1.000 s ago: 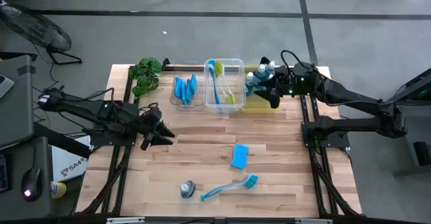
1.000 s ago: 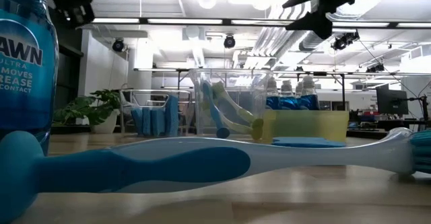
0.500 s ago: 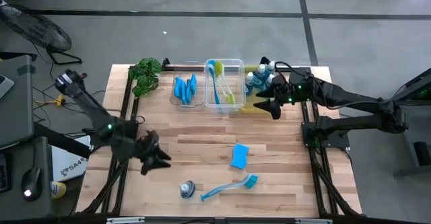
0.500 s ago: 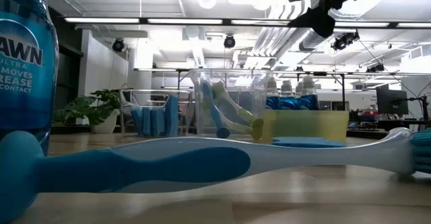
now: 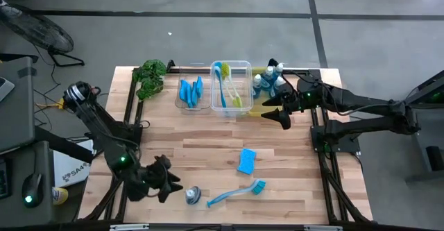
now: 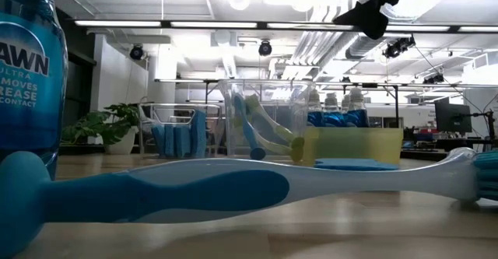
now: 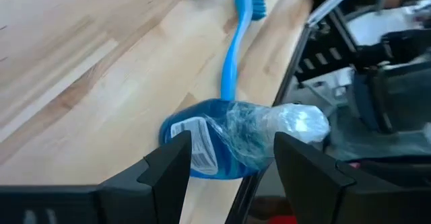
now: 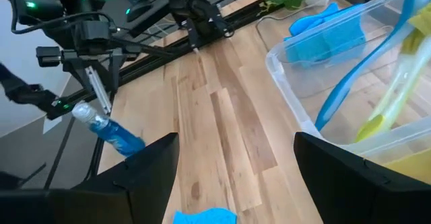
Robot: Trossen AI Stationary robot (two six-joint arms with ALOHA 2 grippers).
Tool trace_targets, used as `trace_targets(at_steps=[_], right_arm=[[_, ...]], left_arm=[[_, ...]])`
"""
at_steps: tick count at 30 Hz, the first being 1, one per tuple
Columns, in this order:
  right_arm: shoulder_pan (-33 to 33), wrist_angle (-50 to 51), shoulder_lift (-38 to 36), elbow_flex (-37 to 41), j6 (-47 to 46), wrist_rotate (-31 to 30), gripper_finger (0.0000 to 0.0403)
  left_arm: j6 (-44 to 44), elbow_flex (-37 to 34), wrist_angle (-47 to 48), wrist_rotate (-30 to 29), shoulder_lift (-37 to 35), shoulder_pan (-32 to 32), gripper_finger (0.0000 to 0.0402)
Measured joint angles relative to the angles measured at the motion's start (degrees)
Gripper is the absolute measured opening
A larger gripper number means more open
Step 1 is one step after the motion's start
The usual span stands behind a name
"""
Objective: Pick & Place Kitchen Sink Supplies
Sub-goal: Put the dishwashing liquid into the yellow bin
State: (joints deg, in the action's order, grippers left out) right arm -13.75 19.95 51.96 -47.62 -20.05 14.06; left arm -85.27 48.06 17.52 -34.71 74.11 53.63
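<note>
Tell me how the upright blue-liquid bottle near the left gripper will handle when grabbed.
The bottle looks smooth and rounded, so it may slip between the open left gripper fingers. Standing upright on a small base, a nudge could tip it. It looks nearly full, so probably heavy for its size.

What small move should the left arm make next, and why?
Probably ease the left claw forward around the bottle and close. Its fingers are open with the bottle standing below and just beside them on the table, ungripped. The right claw waits open by the yellow bin.
</note>
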Motion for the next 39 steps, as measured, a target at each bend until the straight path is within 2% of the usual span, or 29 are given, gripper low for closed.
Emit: trace_targets(at_steps=[5,10,14,19,24,28,31,39], right_arm=[[1.9,0.6,0.0,0.0,0.0,0.0,0.0287],[3.7,1.2,0.0,0.0,-0.3,-0.1,0.0287],[5.0,1.3,0.0,0.0,-0.3,-0.2,0.0287],[6.4,2.2,0.0,0.0,-0.4,-0.6,0.0287],[7.7,5.1,0.0,0.0,-0.7,-1.9,0.0287],[8.9,7.6,0.0,0.0,-0.7,-4.1,0.0287],[9.7,8.4,0.0,0.0,-0.7,-4.5,0.0287],[11.0,8.5,0.0,0.0,-1.8,-4.6,0.0287]], left_arm=[[-4.9,8.3,11.2,0.1,2.9,-0.5,0.0209],[-5.5,17.0,21.0,1.7,3.5,-0.9,0.0209],[-5.0,21.7,24.9,7.7,3.8,-3.5,0.0209],[-5.1,24.0,26.0,16.2,5.3,-8.8,0.0209],[-5.1,26.3,26.6,27.9,9.4,-14.6,0.0209],[-5.0,29.6,31.8,34.0,13.4,-17.5,0.0209],[-5.0,32.6,35.7,35.6,15.9,-18.2,0.0209],[-4.7,37.4,36.2,35.3,18.1,-18.4,0.0209]])
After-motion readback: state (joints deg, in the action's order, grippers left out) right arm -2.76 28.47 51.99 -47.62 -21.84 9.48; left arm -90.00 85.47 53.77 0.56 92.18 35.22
